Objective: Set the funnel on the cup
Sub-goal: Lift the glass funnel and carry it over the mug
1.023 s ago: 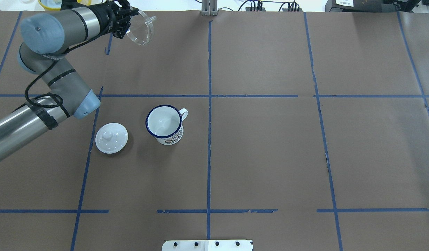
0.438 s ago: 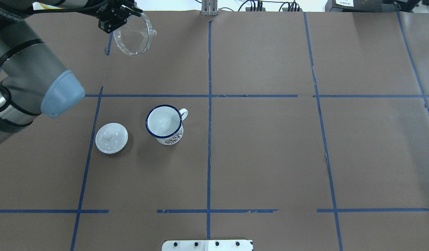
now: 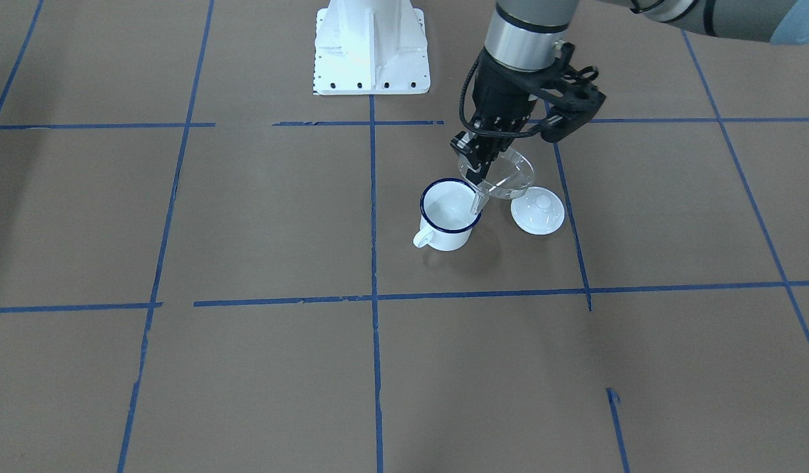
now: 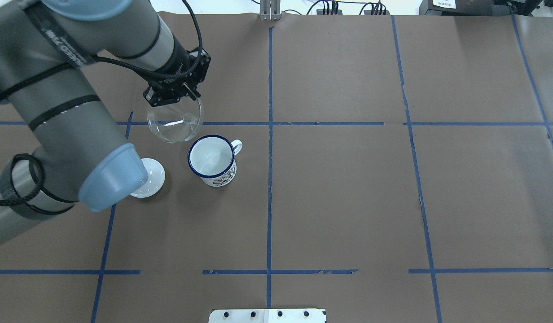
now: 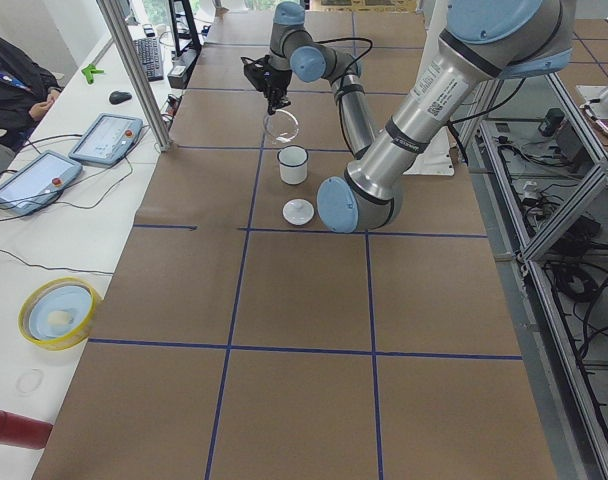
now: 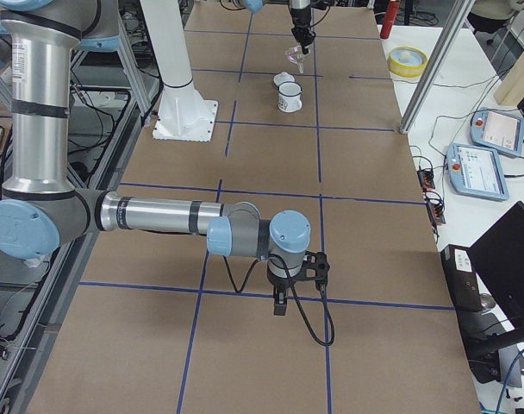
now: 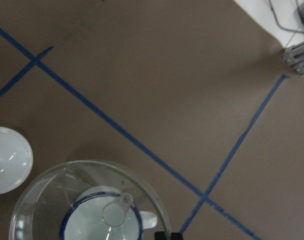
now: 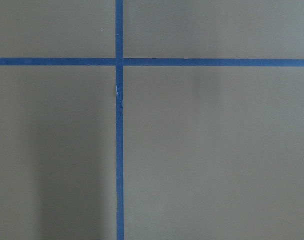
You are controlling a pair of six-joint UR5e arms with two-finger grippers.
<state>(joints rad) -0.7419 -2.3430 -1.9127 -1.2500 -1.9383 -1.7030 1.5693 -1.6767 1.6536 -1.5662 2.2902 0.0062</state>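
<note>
My left gripper (image 4: 174, 99) is shut on the rim of the clear funnel (image 4: 174, 121) and holds it in the air, wide rim up and spout down. In the front view the gripper (image 3: 478, 164) holds the funnel (image 3: 507, 175) tilted, with its spout hanging over the rim of the white mug with a blue rim (image 3: 449, 213). The mug (image 4: 212, 158) stands upright, handle to the far right. In the left wrist view the mug (image 7: 77, 225) shows through the funnel (image 7: 47, 195). My right gripper (image 6: 282, 297) hangs low over bare table far from them; it is open.
A round white knobbed lid (image 3: 538, 210) lies beside the mug, partly hidden under my left elbow in the overhead view (image 4: 153, 176). The robot's white base plate (image 3: 371, 52) is at the near edge. Blue tape lines cross the brown table. A yellow bowl (image 5: 59, 312) sits on the side bench.
My left arm has swung the funnel from the table's far left corner towards the mug. The funnel has turned from tilted sideways to rim up. The mug and lid have not moved.
</note>
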